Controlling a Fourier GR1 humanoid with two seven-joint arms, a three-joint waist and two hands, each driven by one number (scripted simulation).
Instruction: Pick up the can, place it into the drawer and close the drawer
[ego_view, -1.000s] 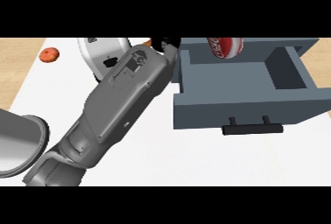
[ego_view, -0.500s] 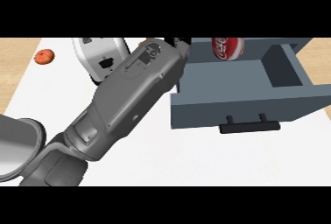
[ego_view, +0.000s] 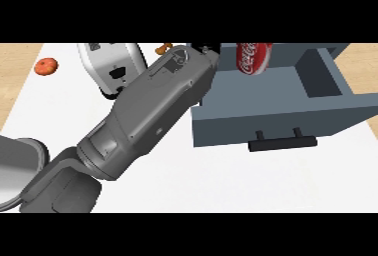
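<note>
Can (ego_view: 253, 57) (red, white lettering) is held tilted above drawer (ego_view: 244, 122).

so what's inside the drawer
A red can is held above the open drawer's back left part, cut off by the view's edge. The inside looks bare. The left forearm hides most of the left hand, which holds the can.

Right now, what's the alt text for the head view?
A red can is held above the back of the open grey drawer. The left forearm slants up across the white counter, its robot hand mostly hidden beside the drawer's left wall; a white appliance and an orange fruit sit farther left.
</note>
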